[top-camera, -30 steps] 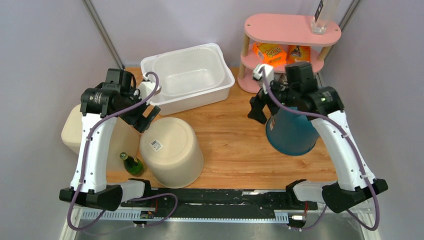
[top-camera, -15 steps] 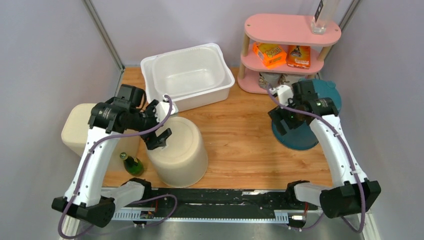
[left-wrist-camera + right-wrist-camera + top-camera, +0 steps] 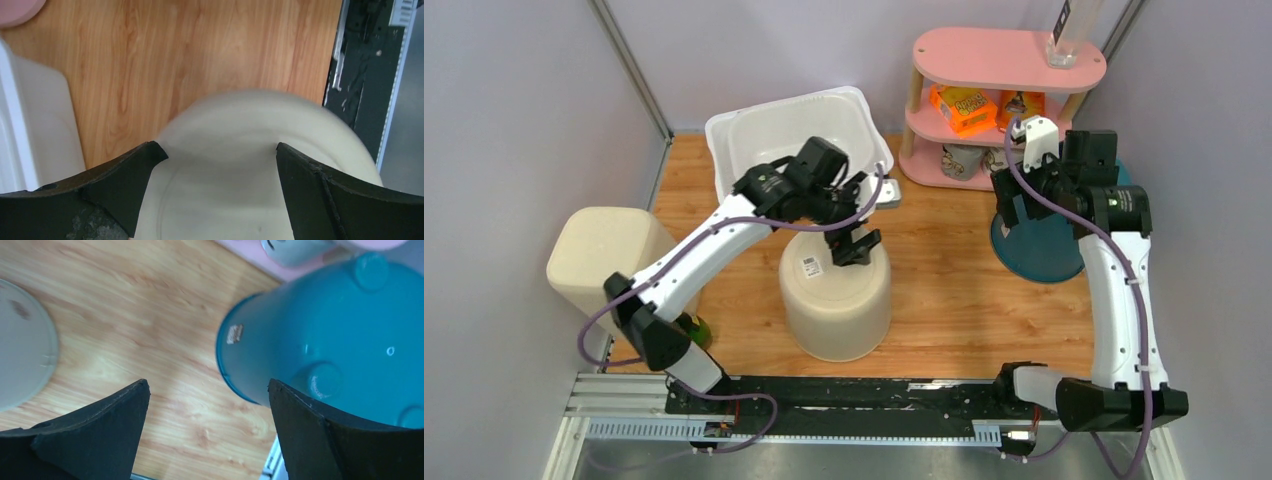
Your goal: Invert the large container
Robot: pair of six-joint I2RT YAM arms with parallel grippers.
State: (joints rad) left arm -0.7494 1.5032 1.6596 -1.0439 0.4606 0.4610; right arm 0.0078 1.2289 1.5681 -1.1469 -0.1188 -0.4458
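Cream bucket (image 3: 836, 305) stands inverted on worktop (image 3: 944, 290); left end effector (image 3: 220, 150) spread over its base, right end effector (image 3: 207, 385) spread.

Large cream container (image 3: 836, 300) upside down, labelled base up, standing on wooden table (image 3: 944, 300).

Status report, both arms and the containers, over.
Left gripper open over cream container, base up. Right gripper open over teal container, base up. White tub close behind cream container.
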